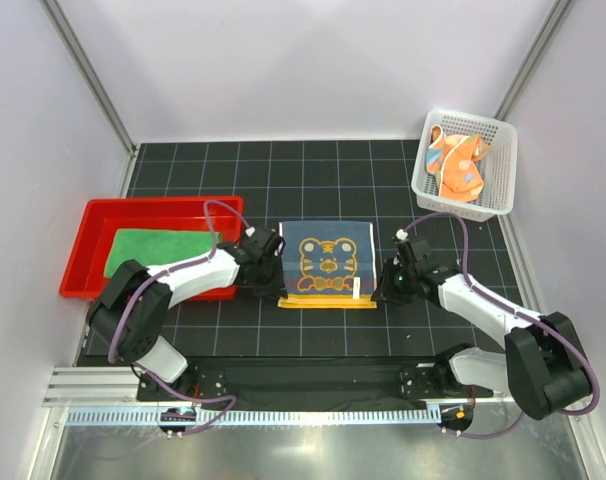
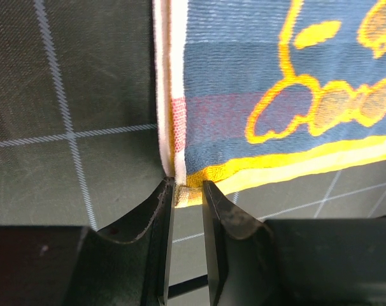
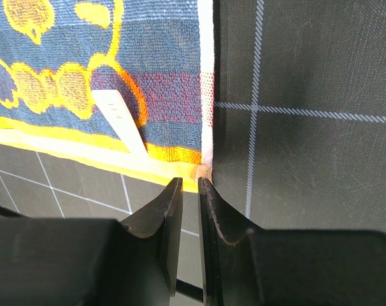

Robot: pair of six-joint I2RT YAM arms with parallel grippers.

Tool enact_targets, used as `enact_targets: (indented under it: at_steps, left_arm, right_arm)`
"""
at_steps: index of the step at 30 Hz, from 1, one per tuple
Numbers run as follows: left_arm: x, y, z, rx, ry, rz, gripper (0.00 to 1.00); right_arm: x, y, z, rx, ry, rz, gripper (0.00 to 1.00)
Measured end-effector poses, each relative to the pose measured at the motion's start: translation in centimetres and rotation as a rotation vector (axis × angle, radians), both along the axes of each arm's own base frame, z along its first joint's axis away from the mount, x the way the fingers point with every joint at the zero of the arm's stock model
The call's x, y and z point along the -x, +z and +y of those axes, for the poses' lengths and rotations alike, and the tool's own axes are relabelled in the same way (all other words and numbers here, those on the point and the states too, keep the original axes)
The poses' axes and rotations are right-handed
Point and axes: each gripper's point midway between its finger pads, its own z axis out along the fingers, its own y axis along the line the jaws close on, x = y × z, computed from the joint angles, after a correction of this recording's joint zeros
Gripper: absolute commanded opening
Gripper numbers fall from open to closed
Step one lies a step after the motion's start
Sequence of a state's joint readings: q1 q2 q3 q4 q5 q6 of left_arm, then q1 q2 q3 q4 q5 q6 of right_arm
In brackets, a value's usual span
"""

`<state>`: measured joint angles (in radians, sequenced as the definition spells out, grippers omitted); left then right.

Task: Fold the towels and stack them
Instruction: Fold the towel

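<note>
The dark blue tiger towel [image 1: 328,260] lies flat on the black mat, its yellow-orange edge toward me. My left gripper [image 1: 280,290] is partly open at its near left corner [image 2: 183,194], which sits between the tips. My right gripper [image 1: 380,293] is nearly closed at the near right corner [image 3: 202,172], which sits at the fingertips. The towel also fills the top of the left wrist view [image 2: 276,76] and of the right wrist view [image 3: 85,64]. The green towel [image 1: 158,247] lies folded in the red tray. The orange dotted towel [image 1: 456,165] is crumpled in the white basket.
The red tray [image 1: 83,250] stands at the left, close to my left arm. The white mesh basket [image 1: 503,150] stands at the far right. A white label [image 3: 120,121] sticks out near the blue towel's right corner. White walls enclose the mat.
</note>
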<state>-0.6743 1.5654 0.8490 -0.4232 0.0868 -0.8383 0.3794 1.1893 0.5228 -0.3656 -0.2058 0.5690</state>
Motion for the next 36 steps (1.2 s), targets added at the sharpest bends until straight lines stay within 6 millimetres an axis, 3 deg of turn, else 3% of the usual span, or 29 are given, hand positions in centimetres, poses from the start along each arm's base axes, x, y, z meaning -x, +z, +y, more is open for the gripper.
enact_targets:
  at_steps: [12,36]
  left_arm:
    - [-0.1,0.5,-0.4,0.024,0.012,0.001,0.28]
    - [0.3,1.3,-1.6,0.053,0.005,-0.003,0.3]
  right_arm:
    - [-0.1,-0.4,-0.7,0.03,-0.039,0.002,0.46]
    - [-0.5,-0.8,-0.4,0.01,-0.068,0.001,0.42]
